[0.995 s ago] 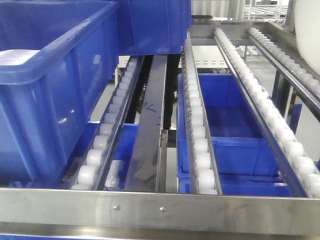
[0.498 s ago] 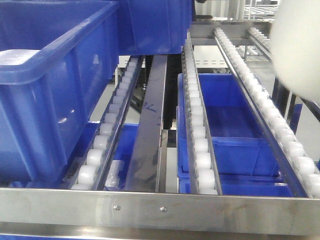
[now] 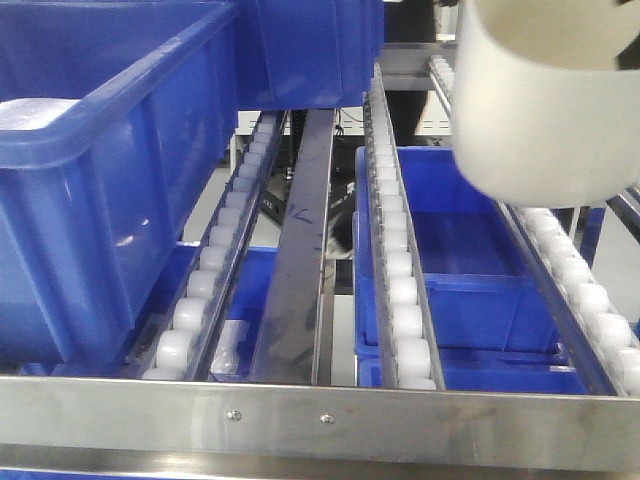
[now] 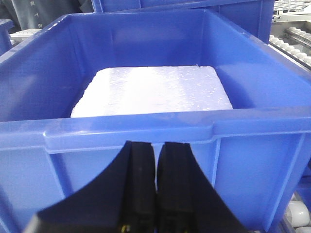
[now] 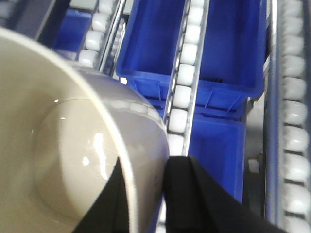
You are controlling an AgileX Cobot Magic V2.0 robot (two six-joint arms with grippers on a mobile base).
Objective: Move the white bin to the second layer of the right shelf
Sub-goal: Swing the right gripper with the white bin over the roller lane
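The white bin (image 3: 540, 110) hangs tilted in the air at the upper right, above the right-hand roller tracks (image 3: 580, 290) of the right shelf second layer. The shelf's screwed steel front rail (image 3: 320, 420) runs across the bottom. In the right wrist view my right gripper (image 5: 146, 194) is shut on the wall of the white bin (image 5: 73, 145), one finger inside and one finger (image 5: 189, 194) outside. My left gripper (image 4: 156, 165) is shut on nothing, just in front of a blue crate (image 4: 146, 133).
A large blue crate (image 3: 100, 180) sits on the left tracks, with a white foam slab (image 4: 150, 90) inside. Another blue crate (image 3: 310, 50) stands behind it. Blue crates (image 3: 470, 260) lie on the level beneath the middle roller track (image 3: 400, 290).
The white bin has come in from the right edge, leftward and away from the camera, and now covers the far end of the right tracks. The left side is unchanged.
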